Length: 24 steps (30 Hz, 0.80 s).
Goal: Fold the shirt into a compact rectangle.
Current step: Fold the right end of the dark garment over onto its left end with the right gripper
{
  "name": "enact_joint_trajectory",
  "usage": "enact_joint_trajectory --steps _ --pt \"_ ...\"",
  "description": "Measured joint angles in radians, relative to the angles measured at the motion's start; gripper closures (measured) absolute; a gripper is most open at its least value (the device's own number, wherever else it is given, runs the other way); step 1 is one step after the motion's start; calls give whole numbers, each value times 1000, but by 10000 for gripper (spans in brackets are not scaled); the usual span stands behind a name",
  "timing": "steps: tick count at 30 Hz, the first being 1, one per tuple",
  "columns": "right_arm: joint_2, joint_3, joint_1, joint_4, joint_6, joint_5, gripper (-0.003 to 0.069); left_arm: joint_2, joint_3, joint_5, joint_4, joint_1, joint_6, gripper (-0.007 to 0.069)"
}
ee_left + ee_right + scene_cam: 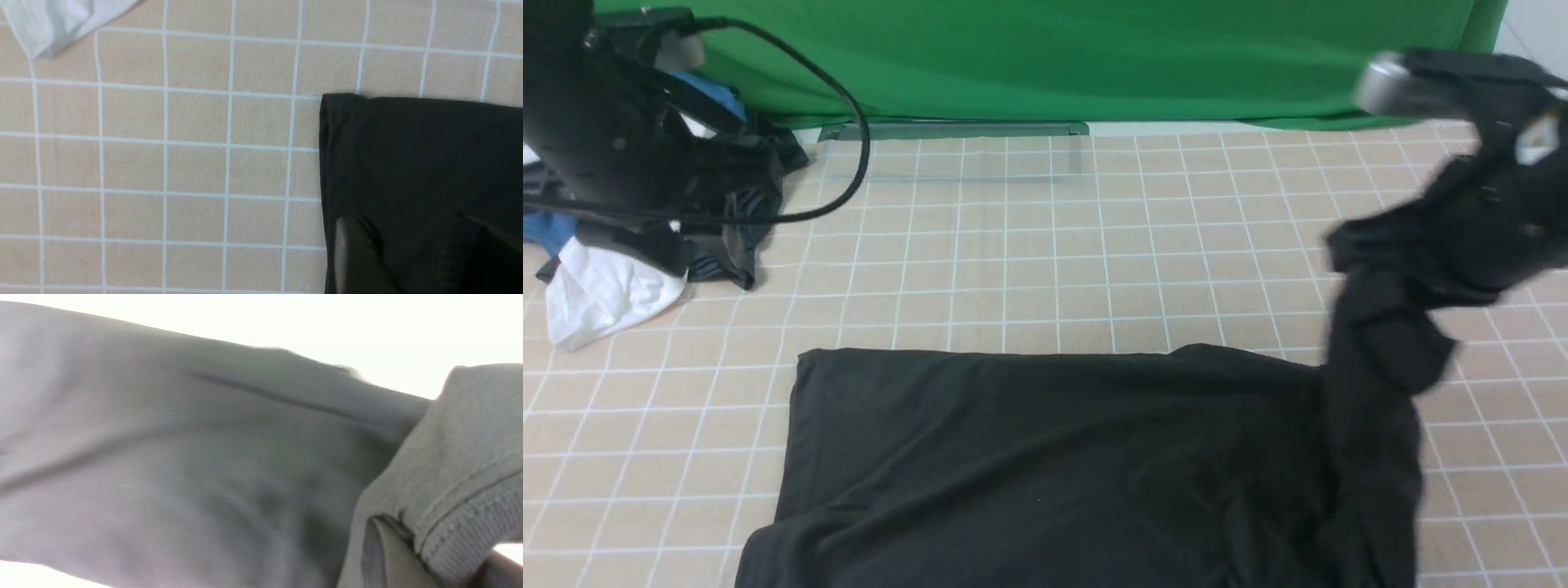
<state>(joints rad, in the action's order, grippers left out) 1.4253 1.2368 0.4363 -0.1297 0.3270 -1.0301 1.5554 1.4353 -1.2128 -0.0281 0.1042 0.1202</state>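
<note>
1. Shirt point(1054, 457): black, and most of it lies flat on the gridded tabletop point(1054, 245) at the near centre. Its far edge is straight. Its left corner is square and flat in the left wrist view point(408, 163).
2. The shirt's right side is gathered into a bunch and raised off the tabletop. It hangs as a twisted column from the right hand point(1388, 249).
3. Right hand: clenched on the shirt. The right wrist view is filled with fabric point(204, 457), and a ribbed edge point(470, 522) is folded over next to the fingers. The right arm is blurred in the front view.
4. Left hand point(404, 228): released and grasping nothing. Its two dark fingers point(351, 253) stand apart, with the shirt's left edge behind them. They do not touch the cloth.
5. Left arm point(596, 139): at the far left in the front view, above a heap of clothes, with a black cable point(849, 122) looping from it.
6. Heap: a white garment point(600, 298) nearest, a dark garment point(739, 204) behind it, and some blue cloth point(715, 94). All of it is well apart from the shirt.
7. A green backdrop point(1094, 49) runs along the far edge of the tabletop.
</note>
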Motion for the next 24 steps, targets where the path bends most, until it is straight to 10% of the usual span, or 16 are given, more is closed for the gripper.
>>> enact_joint_trajectory --steps 6,24 --pt "113 152 263 -8 83 107 553 0 9 0 107 -152 -4 609" --pt "540 344 555 -86 122 576 432 0 9 0 239 -287 -50 610"
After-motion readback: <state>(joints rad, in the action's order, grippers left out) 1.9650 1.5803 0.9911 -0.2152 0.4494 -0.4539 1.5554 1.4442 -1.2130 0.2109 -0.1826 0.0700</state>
